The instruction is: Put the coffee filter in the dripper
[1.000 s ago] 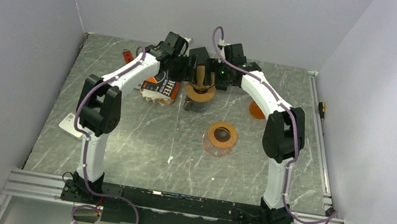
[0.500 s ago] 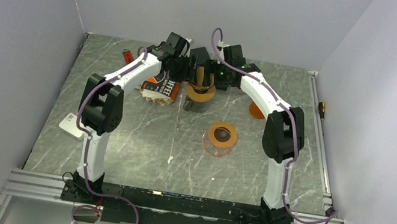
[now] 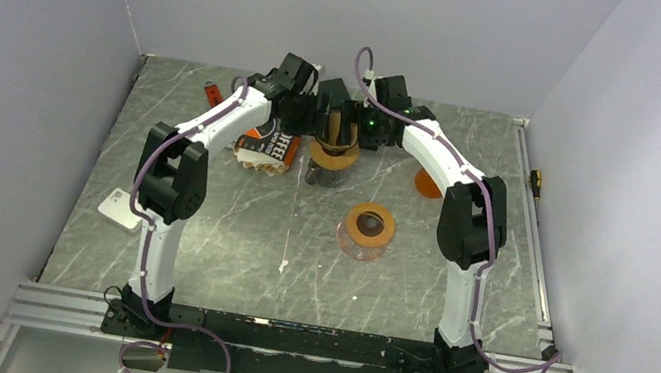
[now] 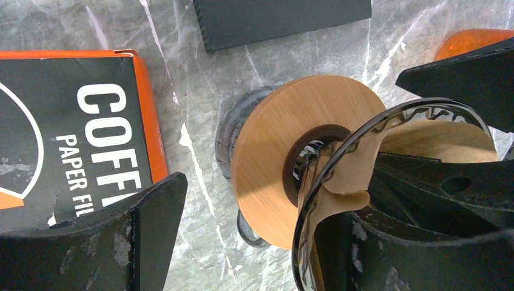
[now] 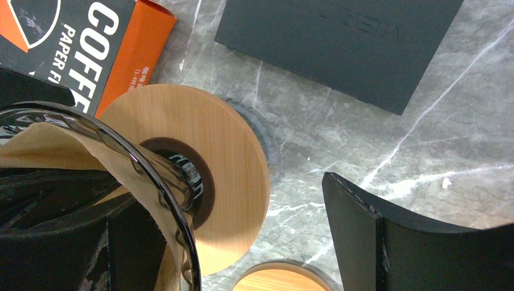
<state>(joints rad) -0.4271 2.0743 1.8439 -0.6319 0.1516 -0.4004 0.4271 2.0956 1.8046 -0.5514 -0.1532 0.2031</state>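
A robotics lab is indicated by a grey counter [image 3: 229, 220] boxed in by plain walls [image 3: 356, 8] and a metal rail [image 3: 53, 307].

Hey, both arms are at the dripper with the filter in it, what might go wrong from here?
The paper filter looks creased, not flat against the glass dripper; fingers leaving may drag it out. The left gripper and right gripper each have one finger inside the cone, so an uneven pull might tip the dripper off its base.
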